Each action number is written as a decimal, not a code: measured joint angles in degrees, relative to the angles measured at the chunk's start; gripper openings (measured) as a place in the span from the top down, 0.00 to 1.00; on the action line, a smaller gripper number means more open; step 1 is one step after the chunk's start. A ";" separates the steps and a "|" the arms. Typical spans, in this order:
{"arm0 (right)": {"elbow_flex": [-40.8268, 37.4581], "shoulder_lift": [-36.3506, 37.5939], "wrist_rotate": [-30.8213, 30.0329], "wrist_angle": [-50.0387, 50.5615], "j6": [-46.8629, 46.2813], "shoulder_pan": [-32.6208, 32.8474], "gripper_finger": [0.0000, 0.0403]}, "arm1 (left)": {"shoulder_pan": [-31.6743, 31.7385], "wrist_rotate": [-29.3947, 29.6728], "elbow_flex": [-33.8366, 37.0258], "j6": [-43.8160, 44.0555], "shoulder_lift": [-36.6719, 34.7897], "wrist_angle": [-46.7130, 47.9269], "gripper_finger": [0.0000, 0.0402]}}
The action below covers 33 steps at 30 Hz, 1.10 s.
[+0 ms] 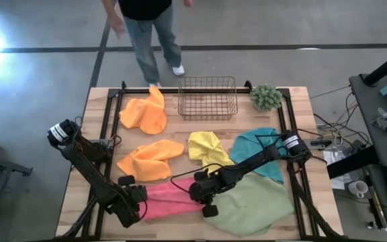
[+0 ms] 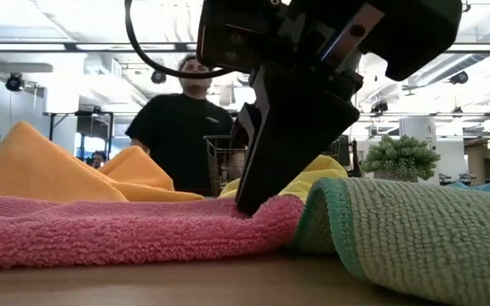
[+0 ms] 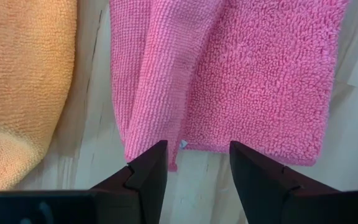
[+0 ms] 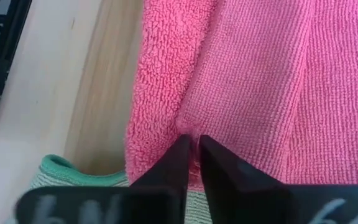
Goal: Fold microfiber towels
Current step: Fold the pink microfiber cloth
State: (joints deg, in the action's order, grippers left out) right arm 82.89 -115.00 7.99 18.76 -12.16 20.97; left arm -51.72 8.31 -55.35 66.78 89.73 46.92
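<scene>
Your right end effector (image 4: 192, 152) is clenched on a pinch of the pink towel (image 1: 170, 200), its two fingers nearly meeting with a ridge of terry between them. The cloth's right edge lies directly under those fingers, and the green towel (image 1: 257, 205) sits just beside them on the worktop (image 1: 99, 134), touching or slightly overlapping the pink.

Your left end effector (image 3: 197, 168) is released, fingers apart and empty, hovering over the towel's opposite end; a corner of the pink lies just ahead of the gap between the fingers, and an orange towel (image 3: 23, 93) lies off to one side.

Expect this towel to handle as light, limp and grippy. It has no stiffness, so it will drape and bunch from any single hold, and the nap will probably drag on the wood and on the neighbouring green cloth. Take it by corners or hemmed edge, never mid-panel. Already the cloth is doubled in places, so check that you are pinching one layer only.
</scene>
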 joint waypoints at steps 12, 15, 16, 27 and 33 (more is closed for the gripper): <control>0.02 -0.30 0.08 -0.99 2.78 0.00 0.72 | 0.01 -0.02 0.04 0.00 0.00 0.00 0.61; 0.02 -0.31 -0.01 -1.14 2.78 -0.20 0.77 | 0.00 -0.02 0.04 0.00 0.00 0.00 0.61; 0.03 -0.31 -0.02 -1.12 2.78 -0.26 0.79 | 0.00 -0.02 0.04 0.00 0.00 0.00 0.61; -0.02 -2.46 2.13 -1.64 2.40 -0.39 0.89 | 0.00 -0.06 0.04 0.02 0.00 -0.02 0.61; 0.00 -2.67 2.41 -1.65 1.89 -0.29 0.94 | 0.00 -0.32 -0.06 0.02 0.00 -0.04 0.61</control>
State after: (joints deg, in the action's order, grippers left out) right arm 82.89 -117.67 10.40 17.12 -10.27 20.68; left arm -51.72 7.99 -55.41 66.81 89.73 46.87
